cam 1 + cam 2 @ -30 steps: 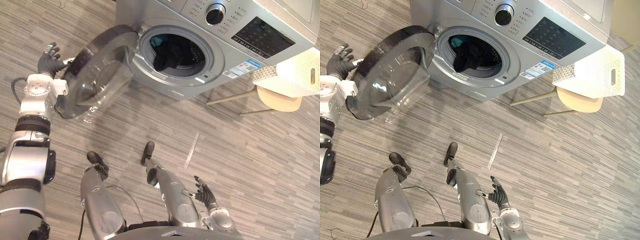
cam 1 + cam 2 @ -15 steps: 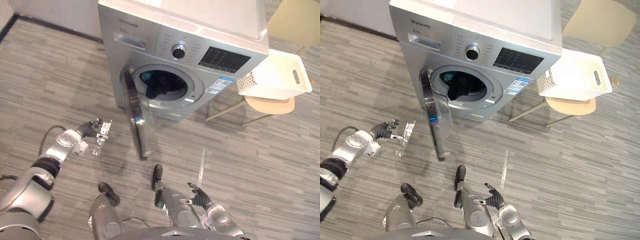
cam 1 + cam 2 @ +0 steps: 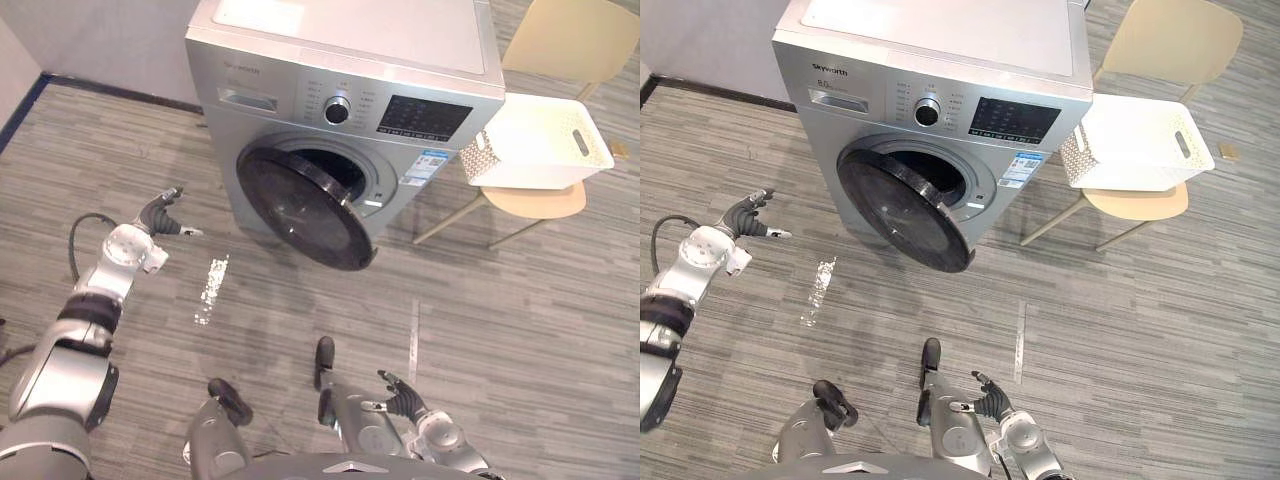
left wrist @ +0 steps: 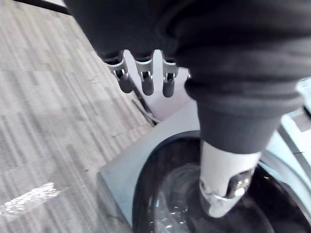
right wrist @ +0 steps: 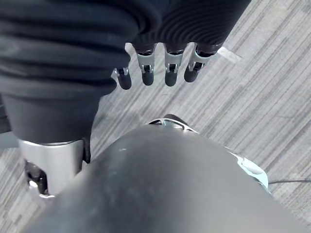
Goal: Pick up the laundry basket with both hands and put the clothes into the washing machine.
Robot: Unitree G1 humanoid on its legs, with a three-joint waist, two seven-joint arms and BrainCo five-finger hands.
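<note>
The left hand (image 3: 160,213) hung open, apart from the half-shut door (image 3: 300,205) of the washing machine (image 3: 350,45); the right hand (image 3: 405,401) was open too; the basket (image 3: 540,140) sat on a chair (image 3: 540,203).

The door (image 3: 305,208) of the washing machine (image 3: 350,40), wide open a second ago with the left hand (image 3: 160,213) at its rim, now stands about half open in front of the drum at centre frame. The left hand is off it, fingers loose, well apart at middle left. The camera has drawn back.
</note>
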